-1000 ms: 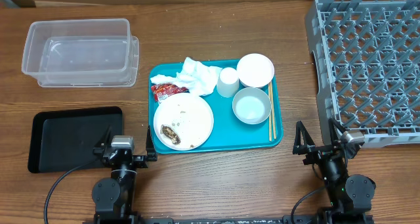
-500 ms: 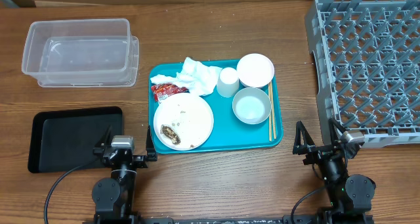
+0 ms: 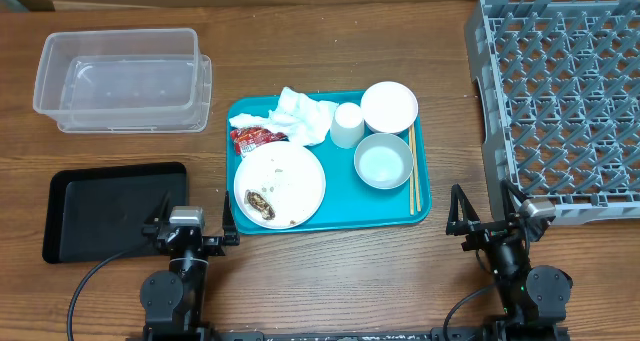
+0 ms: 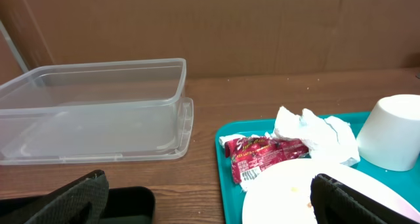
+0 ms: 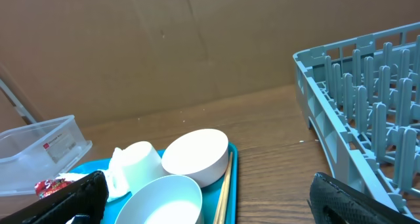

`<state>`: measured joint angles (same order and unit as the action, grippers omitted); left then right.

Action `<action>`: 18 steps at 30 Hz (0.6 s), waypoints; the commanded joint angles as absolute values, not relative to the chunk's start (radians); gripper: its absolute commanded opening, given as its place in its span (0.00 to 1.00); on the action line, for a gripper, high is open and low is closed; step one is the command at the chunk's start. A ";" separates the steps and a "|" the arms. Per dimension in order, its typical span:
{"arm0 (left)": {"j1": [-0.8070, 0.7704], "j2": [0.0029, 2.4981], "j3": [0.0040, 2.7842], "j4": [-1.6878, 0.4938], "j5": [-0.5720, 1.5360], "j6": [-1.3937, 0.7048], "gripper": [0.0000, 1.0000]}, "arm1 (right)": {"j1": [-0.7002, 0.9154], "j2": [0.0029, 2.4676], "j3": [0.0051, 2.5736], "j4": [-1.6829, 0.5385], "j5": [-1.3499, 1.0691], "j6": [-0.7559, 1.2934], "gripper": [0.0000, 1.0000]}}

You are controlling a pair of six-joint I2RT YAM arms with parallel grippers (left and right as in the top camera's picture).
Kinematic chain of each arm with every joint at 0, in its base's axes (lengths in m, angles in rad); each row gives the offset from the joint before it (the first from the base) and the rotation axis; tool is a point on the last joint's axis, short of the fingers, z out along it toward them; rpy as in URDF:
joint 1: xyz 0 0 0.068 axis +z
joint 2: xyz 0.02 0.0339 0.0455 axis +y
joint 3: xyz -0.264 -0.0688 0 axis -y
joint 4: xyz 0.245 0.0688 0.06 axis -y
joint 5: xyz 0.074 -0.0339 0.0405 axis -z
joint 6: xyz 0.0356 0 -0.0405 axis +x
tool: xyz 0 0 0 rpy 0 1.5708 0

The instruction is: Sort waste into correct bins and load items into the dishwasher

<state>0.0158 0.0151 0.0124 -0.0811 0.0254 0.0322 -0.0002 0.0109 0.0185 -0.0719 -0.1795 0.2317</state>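
Jaws on both arms stand wide open, holding nothing. Overhead: left arm beside black tray, right arm by grey rack; between them the teal tray carries plate with brown scrap, napkin, red wrapper, cup, two bowls, chopsticks; clear tub sits far left on the counter. Left wrist: tub, and wrapper touching napkin, lie ahead; right wrist: bowls and chopsticks ahead, rack at right.
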 commanded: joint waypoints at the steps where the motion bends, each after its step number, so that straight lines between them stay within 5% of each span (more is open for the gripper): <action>1: 0.026 0.004 0.005 -0.078 0.019 0.022 1.00 | -0.006 0.003 0.008 -0.065 -0.184 0.234 1.00; 18: 0.026 0.004 0.005 -0.078 0.019 0.022 1.00 | -0.007 0.003 0.008 -0.082 -0.023 0.130 1.00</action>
<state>0.0158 0.0151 0.0124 -0.0811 0.0254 0.0322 -0.0006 0.0109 0.0185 -0.0830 -0.0658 0.1539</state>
